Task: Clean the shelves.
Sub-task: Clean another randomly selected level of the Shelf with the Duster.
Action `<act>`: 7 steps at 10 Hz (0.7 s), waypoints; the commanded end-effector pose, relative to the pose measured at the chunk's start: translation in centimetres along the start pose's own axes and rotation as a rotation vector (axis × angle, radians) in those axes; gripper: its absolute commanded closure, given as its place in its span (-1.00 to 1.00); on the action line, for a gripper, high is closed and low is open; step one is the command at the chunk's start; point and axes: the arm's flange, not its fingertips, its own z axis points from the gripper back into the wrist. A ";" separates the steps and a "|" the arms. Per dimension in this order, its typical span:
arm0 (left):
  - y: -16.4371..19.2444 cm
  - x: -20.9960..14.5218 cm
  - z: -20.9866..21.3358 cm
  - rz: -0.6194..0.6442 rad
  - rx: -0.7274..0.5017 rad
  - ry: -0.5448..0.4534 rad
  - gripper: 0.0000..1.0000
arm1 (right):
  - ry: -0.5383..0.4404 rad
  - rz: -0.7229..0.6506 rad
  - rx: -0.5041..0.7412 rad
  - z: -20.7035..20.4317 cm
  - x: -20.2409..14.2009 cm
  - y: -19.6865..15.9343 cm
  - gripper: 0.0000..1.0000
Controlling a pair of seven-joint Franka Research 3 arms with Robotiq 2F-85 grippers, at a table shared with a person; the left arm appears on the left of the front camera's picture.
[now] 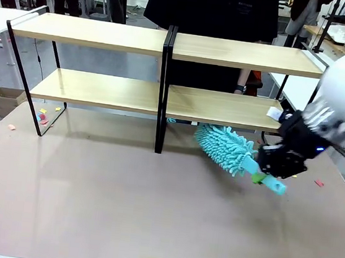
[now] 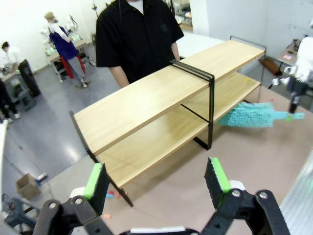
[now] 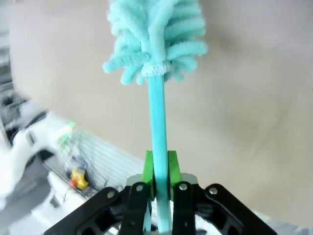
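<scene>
The shelves (image 1: pixel 169 44) stood across the far half of the beige table (image 1: pixel 118 222): 2 joined units, each with 2 tiers, so 4 smooth, light wooden boards on a thin black metal frame. 1 duster (image 1: pixel 226 149) had a fluffy turquoise head of soft, finger-like strands on a straight, flat turquoise plastic handle. Its head sat just below the front edge of the lower right board, near the middle posts and low over the table.

In the front view the right gripper (image 1: pixel 268 168) held the handle around its middle. The right wrist view gave the grip closely: 2 green pads (image 3: pixel 148 169) pressed flat against the handle on both sides, with the duster (image 3: pixel 156 34) pointing away over the table. The left wrist view had the left gripper (image 2: pixel 155 178) high and back from the shelves (image 2: pixel 146 93), its jaws spread wide with nothing between them. A person (image 2: pixel 137 34) in a black shirt stood behind the shelves. A few small red and yellow scraps (image 1: pixel 43 117) lay by the left leg.
</scene>
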 end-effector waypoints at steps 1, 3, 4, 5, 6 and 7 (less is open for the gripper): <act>0.0 -0.1 -0.1 -0.002 0.004 -0.002 -1.00 | 0.167 0.049 0.105 6.2 -10.8 -4.2 0.74; 0.0 -0.1 -0.1 -0.002 0.004 -0.002 -1.00 | 0.365 0.192 0.134 10.1 -18.5 -8.0 0.74; 0.0 -0.1 -0.1 -0.002 0.004 -0.002 -1.00 | 0.316 0.253 0.221 11.7 -21.4 -10.0 0.74; 0.0 -0.1 -0.1 -0.002 0.004 -0.002 -1.00 | 0.244 0.355 0.293 12.8 -24.0 -11.9 0.74; 0.0 -0.1 -0.1 -0.002 0.004 -0.002 -1.00 | 0.165 0.405 0.365 13.2 -25.5 -13.7 0.74; 0.0 -0.1 -0.1 -0.002 0.004 -0.002 -1.00 | 0.111 0.426 0.421 13.1 -25.9 -14.8 0.74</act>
